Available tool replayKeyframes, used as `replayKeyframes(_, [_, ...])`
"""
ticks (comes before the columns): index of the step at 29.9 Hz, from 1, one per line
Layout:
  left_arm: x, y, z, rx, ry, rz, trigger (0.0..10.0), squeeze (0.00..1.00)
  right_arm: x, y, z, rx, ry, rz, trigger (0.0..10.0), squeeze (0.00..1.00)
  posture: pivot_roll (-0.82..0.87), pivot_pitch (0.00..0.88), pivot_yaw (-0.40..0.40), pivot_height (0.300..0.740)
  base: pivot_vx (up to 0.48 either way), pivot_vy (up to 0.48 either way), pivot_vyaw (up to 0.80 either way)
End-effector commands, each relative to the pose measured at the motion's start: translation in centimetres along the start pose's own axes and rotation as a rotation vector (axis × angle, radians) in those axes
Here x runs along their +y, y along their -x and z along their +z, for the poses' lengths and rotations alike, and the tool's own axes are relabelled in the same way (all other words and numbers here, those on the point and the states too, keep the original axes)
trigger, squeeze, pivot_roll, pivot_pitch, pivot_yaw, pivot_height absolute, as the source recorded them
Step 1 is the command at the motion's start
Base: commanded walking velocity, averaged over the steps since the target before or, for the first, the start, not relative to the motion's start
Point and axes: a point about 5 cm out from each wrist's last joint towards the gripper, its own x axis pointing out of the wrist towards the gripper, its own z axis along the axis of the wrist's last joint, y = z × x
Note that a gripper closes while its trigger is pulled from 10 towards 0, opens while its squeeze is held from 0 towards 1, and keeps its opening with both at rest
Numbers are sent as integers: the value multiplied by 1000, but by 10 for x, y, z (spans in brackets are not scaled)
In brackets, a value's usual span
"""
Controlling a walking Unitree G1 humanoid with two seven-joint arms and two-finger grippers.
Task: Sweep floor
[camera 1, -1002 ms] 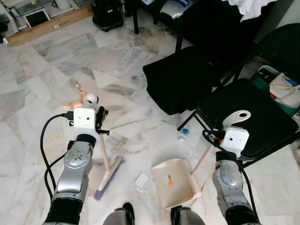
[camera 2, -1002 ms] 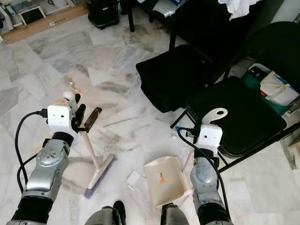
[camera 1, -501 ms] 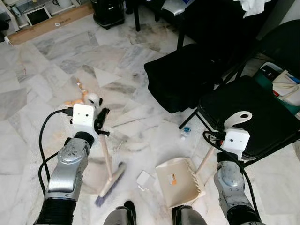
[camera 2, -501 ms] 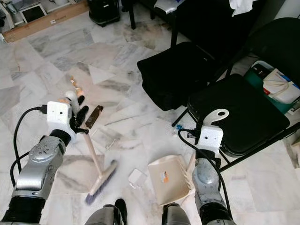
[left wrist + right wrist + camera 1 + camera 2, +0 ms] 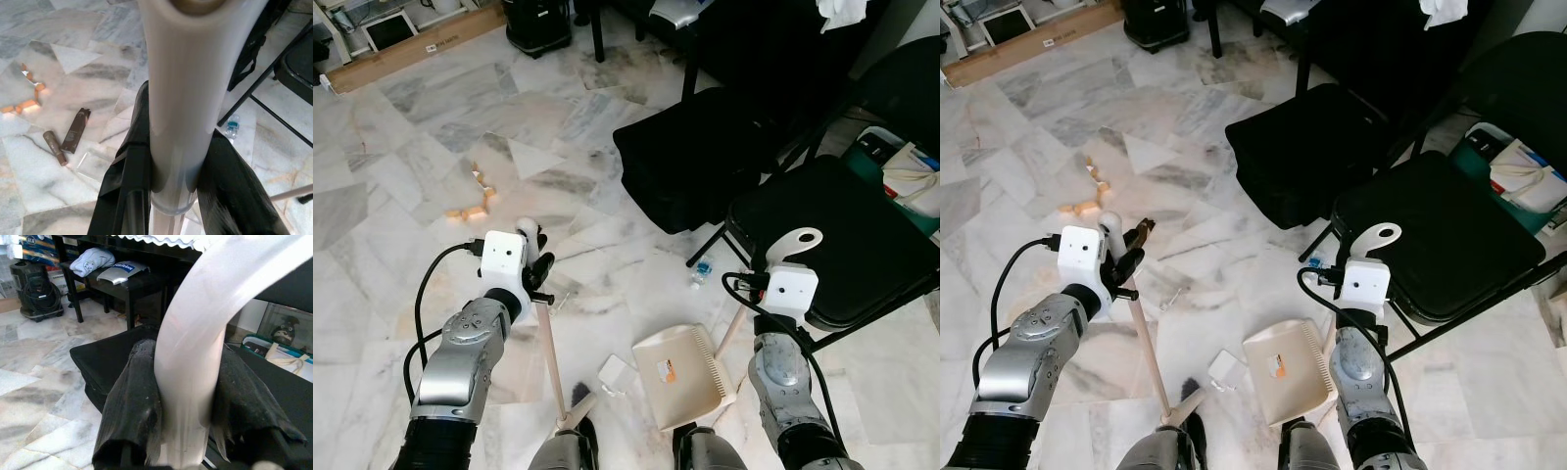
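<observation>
Beside dustpan [image 5: 686, 376], left tool [image 5: 537, 271] holds broom [image 5: 552, 354] near-upright.

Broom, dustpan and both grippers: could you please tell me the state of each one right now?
Broom: upright, slightly tilted, head on floor by robot's feet.
Dustpan: pan on the floor, handle raised.
Left gripper: shut on broom handle.
Right gripper: shut on dustpan handle.
Paper scrap: on floor beside dustpan.

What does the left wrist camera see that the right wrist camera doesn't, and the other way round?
Left wrist: the broom handle in the left gripper, plus a brown wrapper, orange crumbs and a small bottle on the marble floor. Right wrist: the dustpan handle in the right gripper, a black bag and a grey cloth. Both: black fingers clamped on a pale handle, over that floor.
</observation>
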Motion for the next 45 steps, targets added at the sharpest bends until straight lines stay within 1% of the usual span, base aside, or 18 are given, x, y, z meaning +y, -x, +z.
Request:
replayKeyframes(1, [0, 1, -1, 7, 20, 12, 10000, 0, 3, 7, -6, 27, 3, 15, 10000, 0, 98, 312, 63, 740, 0, 0, 0])
replayKeyframes(3, [1, 1, 1, -4, 18, 30, 10000, 0, 4, 7, -7, 29, 3, 17, 10000, 0, 97, 312, 62, 740, 0, 0, 0])
replayKeyframes(4, [7, 0, 4, -20, 13, 78, 10000, 0, 4, 8, -7, 31, 4, 20, 10000, 0, 96, 311, 61, 740, 0, 0, 0])
replayKeyframes(7, [14, 1, 8, -45, -10, 132, 10000, 0, 5, 8, -7, 32, 3, 24, 10000, 0, 95, 311, 61, 740, 0, 0, 0])
replayKeyframes(9, [15, 1, 10, -54, -5, 141, 10000, 0, 5, 8, -7, 32, 3, 25, 10000, 0, 95, 311, 61, 740, 0, 0, 0])
replayKeyframes(15, [11, 0, 11, -65, 26, 115, 10000, 0, 6, 8, -7, 34, 2, 31, 10000, 0, 89, 310, 62, 740, 0, 0, 0])
replayKeyframes(17, [7, -1, 11, -63, 50, 97, 10000, 0, 6, 8, -7, 34, 2, 32, 10000, 0, 87, 311, 61, 740, 0, 0, 0])
replayKeyframes(18, [4, -2, 11, -65, 75, 77, 10000, 0, 6, 7, -7, 34, 1, 33, 10000, 0, 86, 310, 61, 740, 0, 0, 0])
replayKeyframes(21, [2, -2, 10, -65, 101, 64, 10000, 0, 5, 8, -7, 32, 3, 33, 10000, 0, 85, 310, 62, 740, 0, 0, 0])
replayKeyframes(22, [2, -3, 11, -72, 129, 62, 10000, 0, 5, 7, -7, 33, 3, 33, 10000, 0, 81, 311, 62, 740, 0, 0, 0])
replayKeyframes(24, [2, -3, 12, -73, 151, 62, 10000, 0, 5, 7, -7, 33, 4, 33, 10000, 0, 81, 311, 62, 740, 0, 0, 0])
replayKeyframes(25, [2, -3, 13, -84, 184, 62, 10000, 0, 5, 8, -7, 32, 4, 32, 10000, 0, 81, 311, 63, 740, 0, 0, 0])
replayKeyframes(27, [2, -4, 14, -90, 208, 59, 10000, 0, 5, 8, -7, 31, 3, 31, 10000, 0, 80, 311, 64, 740, 0, 0, 0])
replayKeyframes(28, [0, -5, 16, -101, 253, 42, 10000, 0, 4, 8, -7, 31, 4, 31, 10000, 0, 77, 310, 65, 740, 0, 0, 0])
replayKeyframes(30, [-2, -5, 18, -115, 294, 20, 10000, 0, 4, 8, -7, 30, 3, 29, 10000, 0, 74, 309, 65, 740, 0, 0, 0])
replayKeyframes(34, [-4, -6, 22, -132, 334, -5, 10000, 0, 4, 8, -7, 32, 3, 30, 10000, 0, 75, 306, 64, 740, 0, 0, 0])
replayKeyframes(40, [-5, -7, 25, -142, 343, -15, 10000, 0, 4, 6, -7, 36, 0, 33, 10000, 0, 75, 297, 61, 740, 0, 0, 0])
replayKeyframes(45, [0, -8, 32, -167, 335, -19, 10000, 0, 5, 1, -6, 38, -2, 38, 10000, 0, 79, 279, 54, 740, 0, 0, 0])
